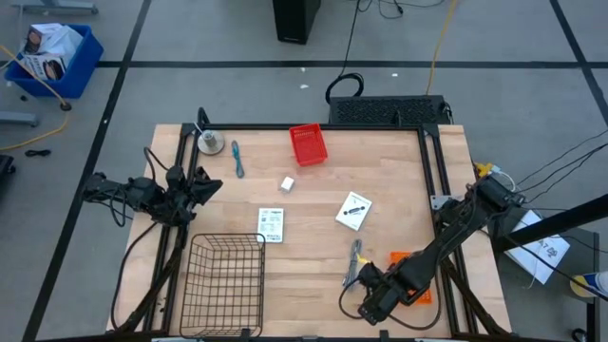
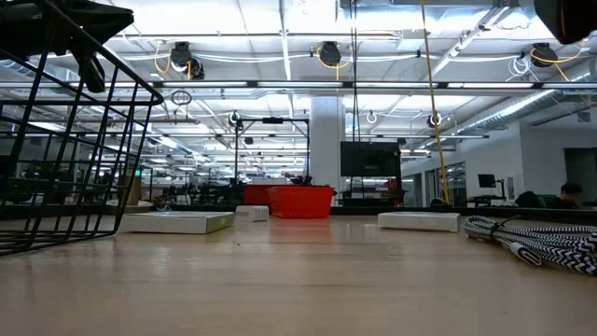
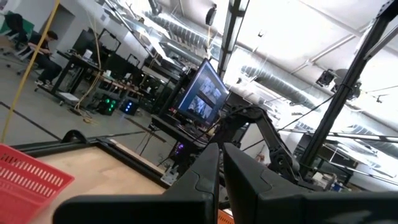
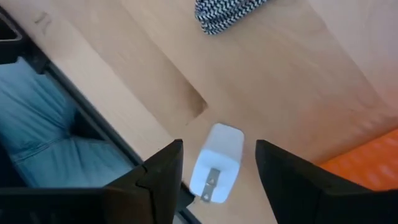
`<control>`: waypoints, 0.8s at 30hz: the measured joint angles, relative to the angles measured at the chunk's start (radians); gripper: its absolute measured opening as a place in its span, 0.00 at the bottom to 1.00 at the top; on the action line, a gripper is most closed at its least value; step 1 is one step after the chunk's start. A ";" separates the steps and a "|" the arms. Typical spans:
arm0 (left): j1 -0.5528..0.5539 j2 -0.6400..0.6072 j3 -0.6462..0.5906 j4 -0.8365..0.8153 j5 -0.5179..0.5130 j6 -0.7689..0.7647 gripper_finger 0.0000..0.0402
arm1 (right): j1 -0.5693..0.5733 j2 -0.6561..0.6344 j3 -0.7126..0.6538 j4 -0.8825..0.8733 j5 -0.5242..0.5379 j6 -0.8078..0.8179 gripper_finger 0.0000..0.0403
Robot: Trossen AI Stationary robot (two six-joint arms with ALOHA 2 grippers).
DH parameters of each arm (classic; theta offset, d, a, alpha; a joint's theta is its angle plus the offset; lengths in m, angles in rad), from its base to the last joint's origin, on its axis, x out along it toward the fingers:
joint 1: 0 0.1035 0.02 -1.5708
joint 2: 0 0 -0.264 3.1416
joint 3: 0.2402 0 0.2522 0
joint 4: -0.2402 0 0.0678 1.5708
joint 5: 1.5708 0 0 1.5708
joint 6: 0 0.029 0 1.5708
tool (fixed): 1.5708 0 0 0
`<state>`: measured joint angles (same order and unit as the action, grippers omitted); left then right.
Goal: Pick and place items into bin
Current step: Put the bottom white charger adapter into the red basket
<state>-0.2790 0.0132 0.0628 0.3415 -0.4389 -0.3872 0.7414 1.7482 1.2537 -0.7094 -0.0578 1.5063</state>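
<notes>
My right gripper (image 4: 217, 171) is open near the table's near edge (image 1: 372, 306), pointing down. Its fingers stand on either side of a small white plug block (image 4: 217, 160) that lies flat on the wood; neither finger touches it. The arm hides the block in the high view. A black-and-white braided cable (image 1: 355, 261) lies just beyond it. Farther off lie two white printed packets (image 1: 271, 224) (image 1: 352, 210), a tiny white block (image 1: 286, 184) and a teal-handled tool (image 1: 237, 159). My left gripper (image 1: 207, 186) waits shut at the left edge, level above the table.
A black wire basket (image 1: 224, 278) stands at the near left. A small red bin (image 1: 307, 144) sits toward the far edge, and a round silver disc (image 1: 210, 142) lies at the far left. An orange slotted basket (image 1: 410, 275) lies under my right arm. A black frame rail borders the table.
</notes>
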 joint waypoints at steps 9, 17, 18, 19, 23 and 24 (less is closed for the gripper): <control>0.000 0.000 0.000 -0.011 0.000 -0.014 0.06 | 0.009 0.051 0.000 0.009 -0.072 -0.006 0.49; 0.000 0.000 0.000 -0.025 0.000 -0.014 0.06 | 0.022 0.050 0.000 0.040 -0.077 0.018 0.49; 0.000 0.000 0.000 -0.025 0.000 -0.015 0.06 | 0.022 0.050 0.000 0.046 -0.077 0.018 0.49; 0.000 0.000 0.000 -0.025 0.000 -0.015 0.06 | 0.022 0.050 0.000 0.048 -0.077 0.018 0.49; 0.000 0.000 0.000 -0.025 0.000 -0.016 0.06 | 0.022 0.067 0.000 0.048 -0.078 0.001 0.47; 0.000 0.000 0.000 -0.025 0.000 -0.016 0.06 | 0.022 0.074 -0.001 0.046 -0.079 -0.012 0.46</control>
<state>-0.2790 0.0132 0.0628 0.3164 -0.4385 -0.4030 0.7631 1.8223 1.2531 -0.6629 -0.1367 1.4944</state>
